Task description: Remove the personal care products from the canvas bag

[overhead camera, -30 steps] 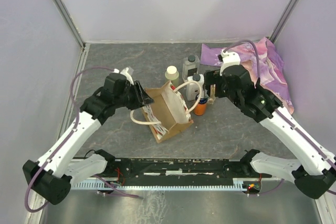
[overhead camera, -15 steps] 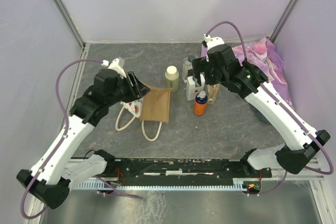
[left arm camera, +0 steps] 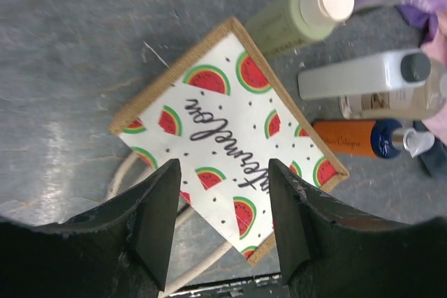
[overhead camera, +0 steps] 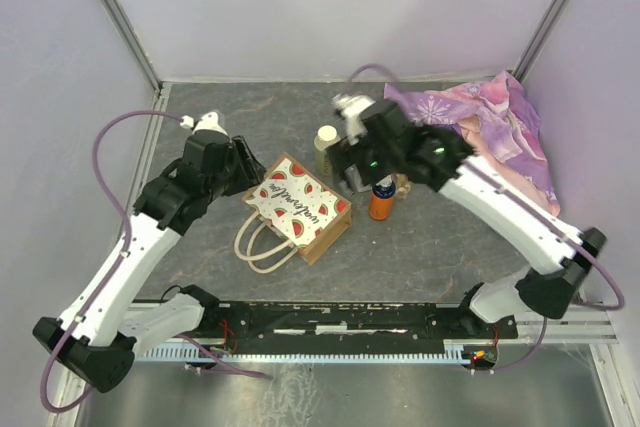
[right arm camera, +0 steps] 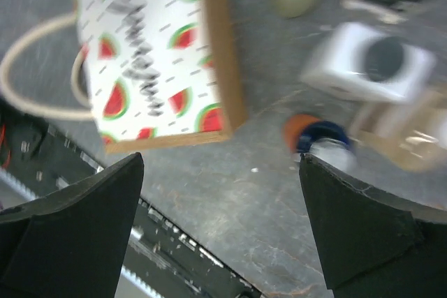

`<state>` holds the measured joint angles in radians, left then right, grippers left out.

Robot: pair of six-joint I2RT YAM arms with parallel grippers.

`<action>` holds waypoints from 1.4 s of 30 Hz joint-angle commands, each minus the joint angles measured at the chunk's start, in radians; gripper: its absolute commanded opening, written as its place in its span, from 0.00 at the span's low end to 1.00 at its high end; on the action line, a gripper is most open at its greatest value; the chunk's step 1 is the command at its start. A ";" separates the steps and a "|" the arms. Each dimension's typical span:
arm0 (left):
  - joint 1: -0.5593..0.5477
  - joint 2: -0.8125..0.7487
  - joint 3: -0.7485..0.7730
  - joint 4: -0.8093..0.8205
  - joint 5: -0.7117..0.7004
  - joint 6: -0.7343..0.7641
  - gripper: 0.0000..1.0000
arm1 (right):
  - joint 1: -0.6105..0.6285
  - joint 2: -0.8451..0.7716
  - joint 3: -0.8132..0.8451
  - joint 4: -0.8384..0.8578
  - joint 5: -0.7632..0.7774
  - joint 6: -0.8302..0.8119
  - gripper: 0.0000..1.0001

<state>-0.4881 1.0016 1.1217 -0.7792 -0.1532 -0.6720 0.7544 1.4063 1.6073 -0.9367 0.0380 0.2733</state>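
Two pincers open and empty: my L pincer [left arm camera: 223, 172] & R pincer [right arm camera: 220, 165]; bag flat, btls outside it.

Grey table [overhead camera: 200, 107] carries everything. Purple-pink floral cloth [overhead camera: 500, 127] lies crumpled at the far R corner. Canvas bag [left arm camera: 230, 113] lies flat mid-table, watermelon panel up, cream handles [overhead camera: 262, 247] trailing twd my bases. L pincer hovers above the bag, jaws part-spread, nothing btwn. R pincer hangs over the bag's R edge & the btls, jaws wide, nothing btwn. Btls stand upright just beside the bag's far-R side: white boxy dark-capped btl [left arm camera: 363, 75], pale cream-capped btl [left arm camera: 300, 15], orange blue-topped btl [left arm camera: 349, 137], and slim clear yellowish btl [left arm camera: 391, 106] seen btwn the white & orange ones.
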 commanded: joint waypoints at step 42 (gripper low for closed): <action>0.556 -0.030 0.047 -0.052 0.085 -0.026 0.78 | 0.489 0.395 -0.131 0.315 0.462 -0.221 0.84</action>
<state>0.0643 0.9833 1.1557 -0.8799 -0.0959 -0.6937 1.2434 1.8793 1.5028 -0.6621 0.4950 0.0402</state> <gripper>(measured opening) 0.783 0.820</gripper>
